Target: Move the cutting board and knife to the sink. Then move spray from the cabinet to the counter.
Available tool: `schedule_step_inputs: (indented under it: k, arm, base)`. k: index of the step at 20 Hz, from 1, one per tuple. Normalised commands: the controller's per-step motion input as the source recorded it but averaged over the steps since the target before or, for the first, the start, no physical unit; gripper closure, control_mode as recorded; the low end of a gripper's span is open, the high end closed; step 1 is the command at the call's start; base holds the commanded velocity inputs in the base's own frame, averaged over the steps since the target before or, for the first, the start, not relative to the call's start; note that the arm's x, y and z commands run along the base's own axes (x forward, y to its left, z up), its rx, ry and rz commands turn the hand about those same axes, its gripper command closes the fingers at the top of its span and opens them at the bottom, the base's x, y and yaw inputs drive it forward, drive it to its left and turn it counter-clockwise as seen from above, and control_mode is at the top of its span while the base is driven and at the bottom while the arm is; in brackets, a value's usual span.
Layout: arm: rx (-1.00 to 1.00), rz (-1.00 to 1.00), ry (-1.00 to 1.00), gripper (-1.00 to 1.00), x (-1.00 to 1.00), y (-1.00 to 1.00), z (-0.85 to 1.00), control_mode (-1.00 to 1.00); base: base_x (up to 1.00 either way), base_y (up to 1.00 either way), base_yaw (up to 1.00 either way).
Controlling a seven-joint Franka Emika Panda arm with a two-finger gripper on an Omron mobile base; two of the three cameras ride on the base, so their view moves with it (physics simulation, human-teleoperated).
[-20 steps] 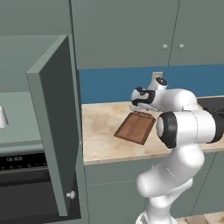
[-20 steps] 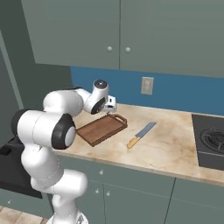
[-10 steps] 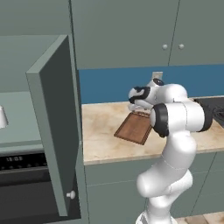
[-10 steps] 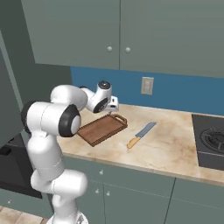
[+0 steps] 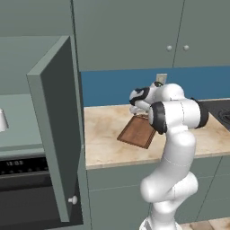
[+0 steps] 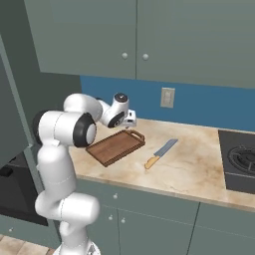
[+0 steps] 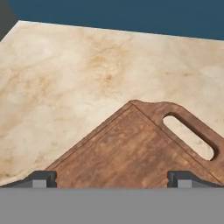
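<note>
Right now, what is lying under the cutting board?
The cutting board lies flat on the beige marble counter, which shows around it and through its handle loop. Whatever might sit directly beneath the board is covered, so I cannot tell.

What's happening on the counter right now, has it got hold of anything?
Nothing is held. The white arm reaches over the counter with its gripper open above the cutting board, near the end with the loop handle; the fingers stand wide apart over the wood. The board lies flat on the marble, and the knife lies beside it, apart from it. The tall cabinet door hangs open on the left.
</note>
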Motion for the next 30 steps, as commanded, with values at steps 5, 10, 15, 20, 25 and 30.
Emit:
schedule_step_inputs:
  k: [5, 10, 15, 20, 25, 30]
  arm:
    - [0.00, 0.00, 0.00, -1.00, 0.33, 0.00, -0.14, -1.00]
    - [0.00, 0.00, 0.00, -1.00, 0.34, 0.00, -0.24, -1.00]
    - [0.00, 0.00, 0.00, -1.00, 0.34, 0.00, -0.27, -1.00]
    - [0.00, 0.00, 0.00, -1.00, 0.38, 0.00, -0.23, -1.00]
    - [0.00, 0.00, 0.00, -1.00, 0.35, 0.00, -0.20, -1.00]
    - [0.00, 0.00, 0.00, -1.00, 0.29, 0.00, -0.22, -1.00]
  base:
    - [0.00, 0.00, 0.00]
    - [0.00, 0.00, 0.00]
    - [0.00, 0.00, 0.00]
    - [0.00, 0.00, 0.00]
    - [0.00, 0.00, 0.00]
    - [0.00, 0.00, 0.00]
